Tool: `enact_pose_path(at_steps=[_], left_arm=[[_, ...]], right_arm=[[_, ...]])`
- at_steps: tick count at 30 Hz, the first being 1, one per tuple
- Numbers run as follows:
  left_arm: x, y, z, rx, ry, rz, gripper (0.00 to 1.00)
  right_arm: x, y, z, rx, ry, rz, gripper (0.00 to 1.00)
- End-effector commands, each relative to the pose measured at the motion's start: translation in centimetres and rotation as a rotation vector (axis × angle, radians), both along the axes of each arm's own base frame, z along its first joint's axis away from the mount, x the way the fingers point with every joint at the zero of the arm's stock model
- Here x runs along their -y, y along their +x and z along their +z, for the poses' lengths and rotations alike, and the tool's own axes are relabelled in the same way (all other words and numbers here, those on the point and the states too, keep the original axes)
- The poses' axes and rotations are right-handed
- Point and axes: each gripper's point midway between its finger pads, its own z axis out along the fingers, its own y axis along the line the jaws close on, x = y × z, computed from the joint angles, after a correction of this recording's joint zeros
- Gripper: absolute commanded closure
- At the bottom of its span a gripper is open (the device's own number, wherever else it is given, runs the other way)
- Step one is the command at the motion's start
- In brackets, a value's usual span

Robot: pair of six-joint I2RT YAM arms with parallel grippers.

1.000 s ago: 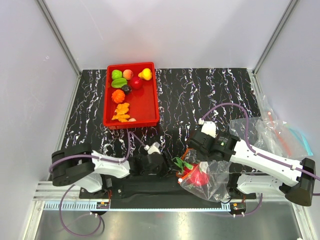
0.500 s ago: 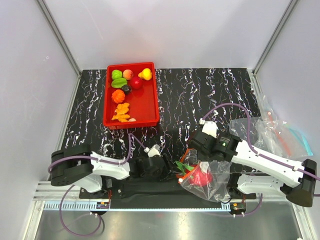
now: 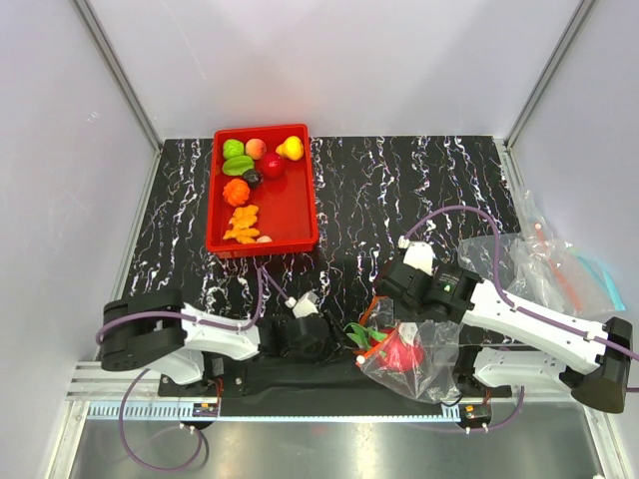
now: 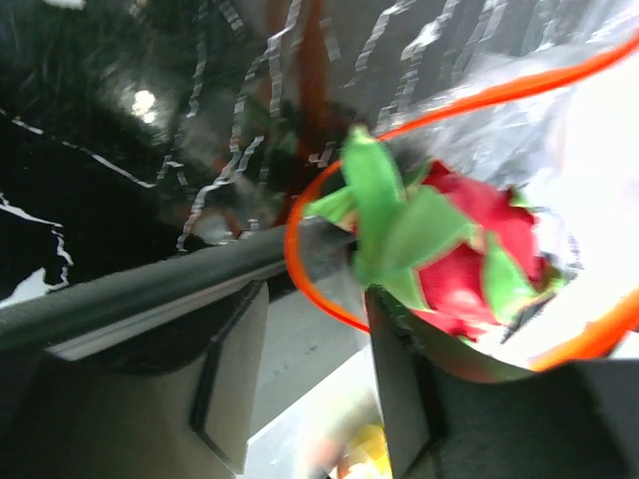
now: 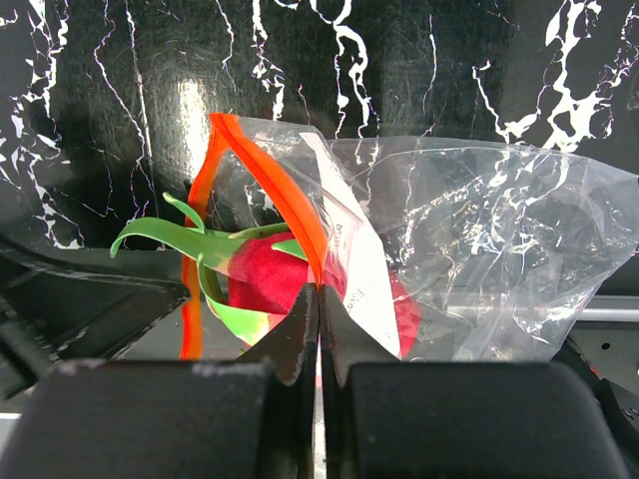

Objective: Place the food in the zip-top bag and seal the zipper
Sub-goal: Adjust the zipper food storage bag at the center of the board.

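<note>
Right wrist view: my right pincer is clamped on the orange-red zip strip of the clear thin plastic bag, at the tabletop's near edge. 1 magenta toy fruit with green leaves sits in the mouth, leaves poking out. Left pincer is part-open beside it, gripping nothing. Step: loading. Next I'd send the left to the shallow red tray for another piece.

Clear crinkly plastic zip-top bag; glossy fruit (probably plastic).

Overhead camera looks down; both wrist cameras closely share the bag.
</note>
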Motion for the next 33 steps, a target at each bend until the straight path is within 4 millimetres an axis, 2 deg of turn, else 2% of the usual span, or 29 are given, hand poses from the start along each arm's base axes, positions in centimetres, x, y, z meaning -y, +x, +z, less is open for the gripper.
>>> enact_pose_path(at_steps=[1, 6, 12, 13, 16, 18, 19, 20, 21, 24, 25, 27, 29, 30, 32, 33], left_arm=[[1.4, -0.7, 0.4, -0.032, -0.057, -0.023, 0.53], [2.6, -1.2, 0.2, -0.048, -0.077, -0.044, 0.60], [3.2, 0.0, 1.1, -0.014, -0.114, 0.002, 0.89], [3.3, 0.3, 1.3, 0.005, -0.116, 0.000, 0.99], [4.0, 0.8, 2.2, 0.050, -0.111, -0.022, 1.00], [3.7, 1.1, 1.9, 0.104, -0.044, -0.050, 1.00], [4.5, 1.5, 3.2, 0.136, -0.049, -0.057, 1.00], [3.7, 1.8, 2.4, 0.157, 0.025, -0.061, 1.00], [3.5, 2.1, 2.6, 0.202, 0.063, -0.084, 1.00], [2.9, 3.6, 5.2, 0.320, 0.134, -0.089, 1.00], [1.8, 4.2, 5.2, 0.351, 0.200, -0.079, 1.00], [1.5, 5.4, 8.7, 0.439, 0.206, -0.066, 1.00], [0.0, 6.6, 10.5, 0.518, 0.268, -0.047, 1.00], [0.0, 7.2, 12.8, 0.583, 0.273, -0.063, 1.00], [-1.2, 8.0, 16.0, 0.655, 0.299, -0.073, 1.00], [-1.2, 8.3, 19.3, 0.724, 0.280, -0.093, 1.00]], right_arm=[[0.0, 0.1, 0.6, 0.007, 0.013, -0.011, 1.00], [0.1, 0.0, 0.4, 0.004, 0.010, -0.015, 1.00], [0.1, 0.0, 0.4, 0.003, 0.014, -0.014, 1.00], [0.0, -0.1, 0.4, 0.002, 0.015, -0.010, 1.00], [-0.1, -0.1, 0.4, 0.000, 0.026, -0.010, 1.00], [-0.4, -0.1, 0.5, 0.003, 0.038, 0.008, 1.00], [-0.7, -0.2, 0.7, 0.001, 0.059, 0.024, 1.00], [-1.0, -0.2, 0.8, 0.002, 0.069, 0.042, 1.00], [-1.6, 0.0, 1.0, 0.011, 0.092, 0.048, 1.00], [-2.7, 0.3, 2.2, 0.035, 0.150, 0.079, 1.00], [-3.0, 0.4, 2.6, 0.042, 0.161, 0.087, 1.00], [-3.4, 0.8, 3.8, 0.069, 0.182, 0.092, 1.00], [-3.0, 1.4, 4.8, 0.105, 0.179, 0.073, 1.00], [-2.9, 1.6, 5.8, 0.128, 0.190, 0.065, 1.00], [-2.4, 2.3, 7.3, 0.184, 0.210, 0.032, 1.00], [-2.2, 2.5, 8.7, 0.223, 0.245, 0.023, 1.00]])
